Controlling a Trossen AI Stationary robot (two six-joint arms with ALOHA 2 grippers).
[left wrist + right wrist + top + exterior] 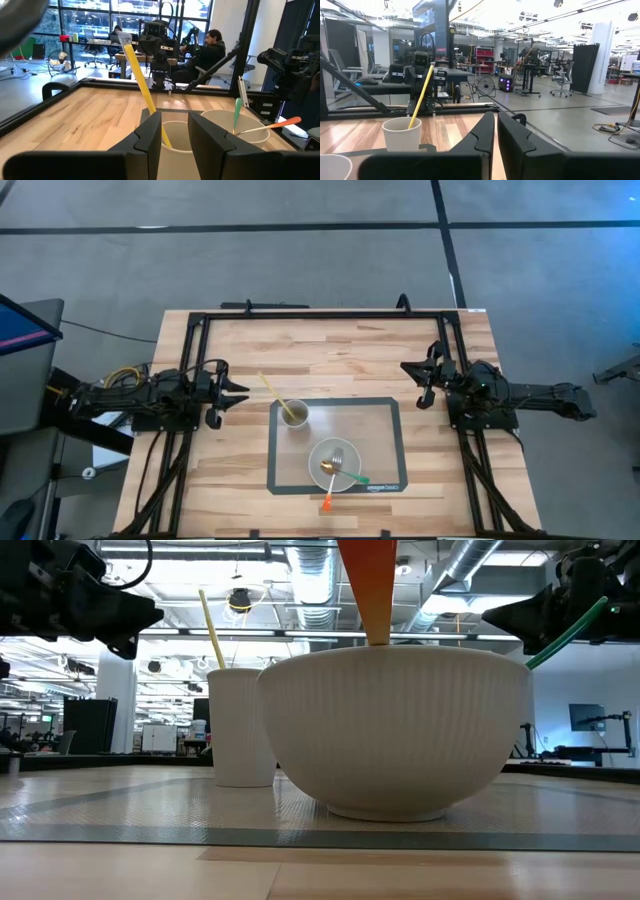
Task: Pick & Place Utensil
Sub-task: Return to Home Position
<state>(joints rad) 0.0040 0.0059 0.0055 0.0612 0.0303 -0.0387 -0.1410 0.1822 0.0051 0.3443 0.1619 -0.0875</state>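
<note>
A white paper cup point(293, 416) stands on a grey-edged mat, with a yellow utensil point(271, 389) leaning out of it toward the far left. A white ribbed bowl point(318, 452) nearer the front holds an orange-handled utensil point(328, 498) and a green-handled one point(358, 478), both resting against its rim. My left gripper point(243, 393) hovers left of the cup, open, with the cup point(175, 126) showing between its fingers farther off. My right gripper point(410, 380) hangs over the table's right side, shut and holding nothing.
The mat point(385, 406) has bare room to the right of the cup and bowl. A black frame point(320, 315) runs along the table's far edge and both sides. People sit at desks in the room beyond the table.
</note>
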